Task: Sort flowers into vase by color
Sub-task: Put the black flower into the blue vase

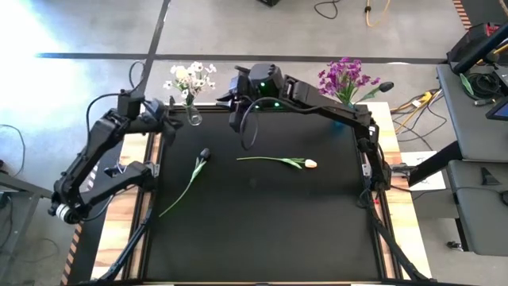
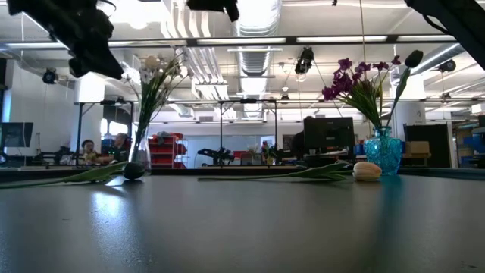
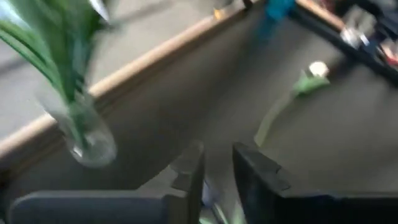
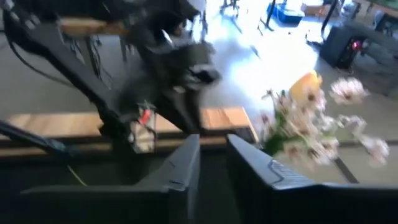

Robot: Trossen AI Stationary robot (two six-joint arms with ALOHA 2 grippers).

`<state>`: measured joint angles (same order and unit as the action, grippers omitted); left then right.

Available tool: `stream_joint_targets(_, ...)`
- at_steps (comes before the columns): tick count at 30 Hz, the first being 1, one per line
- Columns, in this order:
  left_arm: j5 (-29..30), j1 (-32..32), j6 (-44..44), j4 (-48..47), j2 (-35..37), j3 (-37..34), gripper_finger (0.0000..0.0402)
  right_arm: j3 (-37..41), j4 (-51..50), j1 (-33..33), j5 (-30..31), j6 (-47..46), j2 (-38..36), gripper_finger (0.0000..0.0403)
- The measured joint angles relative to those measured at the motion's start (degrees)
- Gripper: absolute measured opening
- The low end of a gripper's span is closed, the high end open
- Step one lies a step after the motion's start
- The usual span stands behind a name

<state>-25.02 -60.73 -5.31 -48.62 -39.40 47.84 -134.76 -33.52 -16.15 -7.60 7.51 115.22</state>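
Two loose flowers lie on my black mat (image 1: 262, 230): a dark tulip (image 1: 204, 152) left of center, a cream-peach tulip (image 1: 310, 164) w/ stem stretched left, near center. Far left, a clear vase (image 1: 193, 117) holds white blossoms (image 1: 190, 78); far right, a blue vase (image 2: 383, 152) holds magenta sprays (image 1: 346, 78). My left gripper (image 1: 171, 111) hovers beside the clear vase, fingers (image 3: 189, 180) narrowly apart, nothing held. My right gripper (image 1: 236, 86) hangs just right of the blossoms, jaws nearly clenched, empty.
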Motion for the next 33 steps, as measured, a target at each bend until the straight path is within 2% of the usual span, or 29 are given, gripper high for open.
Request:
stream_joint_targets(3, 0.0, 4.1, 2.2, -5.0, 0.4, 0.9, 0.0035, 0.6, -2.8, -1.3, -1.4, 0.9, 0.1, 0.0017)
stream_joint_targets(6, 1.1, 9.6, 7.1, -5.6, 0.8, -0.3, 0.0008, 3.1, -2.0, -2.1, -4.3, 0.8, 0.1, 0.0011)
stream_joint_targets(12, 11.6, 23.9, 20.9, -5.7, 1.1, -6.1, 0.0003, 7.9, -2.0, -2.6, -4.9, 0.4, -0.4, 0.0009)
stream_joint_targets(17, 14.4, 34.3, 34.6, -3.2, 0.8, -12.0, 0.0002, 10.9, -1.5, -2.6, -4.9, 0.6, -2.9, 0.0009)
stream_joint_targets(20, 16.2, 38.2, 39.6, -2.8, 0.4, -14.7, 0.0018, 13.4, -1.3, -3.0, -5.1, 0.6, -4.8, 0.0009)
stream_joint_targets(24, 16.4, 40.1, 43.5, -2.3, -0.7, -17.4, 0.0059, 17.1, -0.1, -3.5, -4.9, 0.5, -7.4, 0.0009)
stream_joint_targets(30, 11.0, 40.6, 45.7, 3.2, -3.3, -22.0, 0.0134, 20.1, -0.1, -3.8, -4.8, -0.2, -10.3, 0.0009)
stream_joint_targets(33, 11.5, 40.7, 47.4, 5.3, -5.1, -23.5, 0.0159, 21.2, 0.0, -3.8, -4.4, -0.4, -11.3, 0.0009)
